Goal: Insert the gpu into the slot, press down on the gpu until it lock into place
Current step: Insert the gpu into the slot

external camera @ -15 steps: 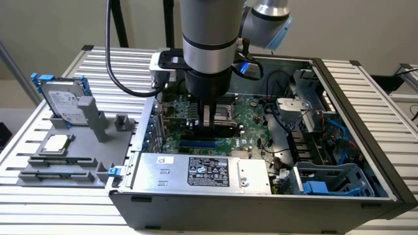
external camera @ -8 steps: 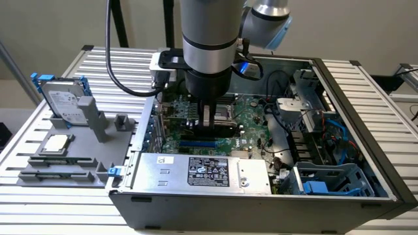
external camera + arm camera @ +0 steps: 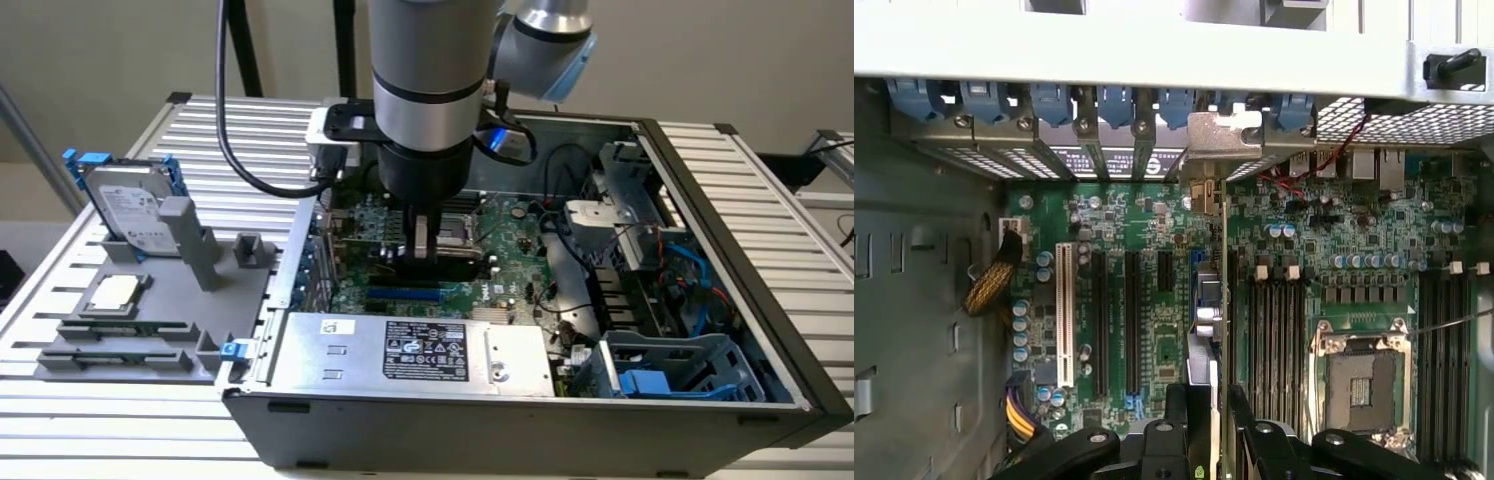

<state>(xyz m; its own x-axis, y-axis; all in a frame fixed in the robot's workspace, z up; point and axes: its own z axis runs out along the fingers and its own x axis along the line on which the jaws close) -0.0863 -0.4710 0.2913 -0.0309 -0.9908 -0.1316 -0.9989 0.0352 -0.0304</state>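
My gripper (image 3: 434,258) reaches down into the open computer case (image 3: 747,300) and is shut on the gpu (image 3: 435,268), a thin black card standing on edge. Just below the card, on the green motherboard, lies the bright-blue slot (image 3: 407,296). In the wrist view the gpu (image 3: 1221,300) appears edge-on between my fingers (image 3: 1179,415), running up to its silver bracket (image 3: 1224,135) at the case's rear openings. Part of the blue slot (image 3: 1203,285) peeks out right beside the card. Whether the card sits in the slot I cannot tell.
A silver power supply (image 3: 414,350) lies in front of the slot. Black memory strips (image 3: 1274,330) and the processor socket (image 3: 1359,380) flank the card. A blue drive cage (image 3: 667,370) and cables fill the exterior view's right. A hard drive with blue clips (image 3: 127,205) stands outside.
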